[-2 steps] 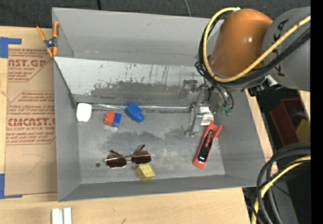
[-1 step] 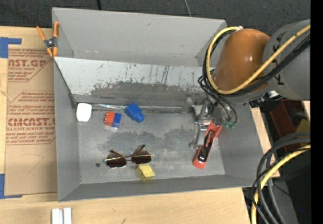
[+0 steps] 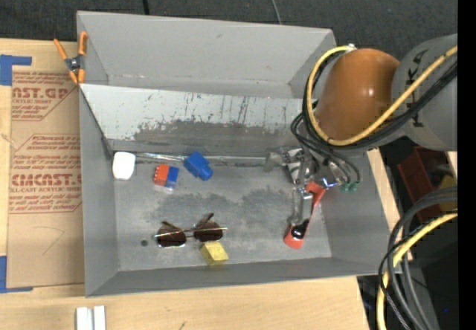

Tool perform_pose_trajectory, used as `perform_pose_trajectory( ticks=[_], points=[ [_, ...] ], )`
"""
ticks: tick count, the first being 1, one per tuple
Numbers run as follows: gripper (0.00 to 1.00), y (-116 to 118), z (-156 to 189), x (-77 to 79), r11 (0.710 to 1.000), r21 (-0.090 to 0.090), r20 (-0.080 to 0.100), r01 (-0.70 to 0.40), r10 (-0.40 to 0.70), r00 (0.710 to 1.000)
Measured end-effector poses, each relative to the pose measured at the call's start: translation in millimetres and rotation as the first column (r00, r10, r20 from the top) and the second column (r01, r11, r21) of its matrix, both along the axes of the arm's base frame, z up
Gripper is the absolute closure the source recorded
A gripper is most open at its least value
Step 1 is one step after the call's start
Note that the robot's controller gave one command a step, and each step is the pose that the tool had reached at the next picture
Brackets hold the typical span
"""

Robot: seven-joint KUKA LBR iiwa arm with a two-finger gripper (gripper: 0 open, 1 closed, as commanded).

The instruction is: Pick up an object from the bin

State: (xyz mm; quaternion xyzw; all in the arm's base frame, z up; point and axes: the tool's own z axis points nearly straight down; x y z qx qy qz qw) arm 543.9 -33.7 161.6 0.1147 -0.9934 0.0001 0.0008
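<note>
One camera looks obliquely down into the bin (image 3: 186, 53).

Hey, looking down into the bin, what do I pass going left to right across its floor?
White cap, orange-and-blue piece, blue block, small red thing. Sunglasses and yellow block left out: they overlap those.

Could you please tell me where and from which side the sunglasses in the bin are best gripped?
Grip the sunglasses at the thin bridge between the lenses, probably best from straight above: they lie flat on the bin floor, the bridge is their narrowest part, and it avoids the yellow block beside one lens.
</note>
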Motion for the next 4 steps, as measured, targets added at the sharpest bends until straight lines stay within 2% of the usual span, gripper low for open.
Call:
perform_pose_trajectory(
  ticks=[1,2,3,4],
  points=[
    [0.0,-31,-26,-6.9,0.994,0.002,0.009,0.113,-0.113,0.994],
    [0.0,-52,-36,11.7,0.995,0.0,0.0,0.099,-0.099,0.995],
    [0.0,-62,-61,16.4,0.993,0.002,0.013,0.118,-0.118,0.993],
    [0.0,-85,-85,1.4,0.974,0.003,0.002,0.225,-0.225,0.974]
  ],
)
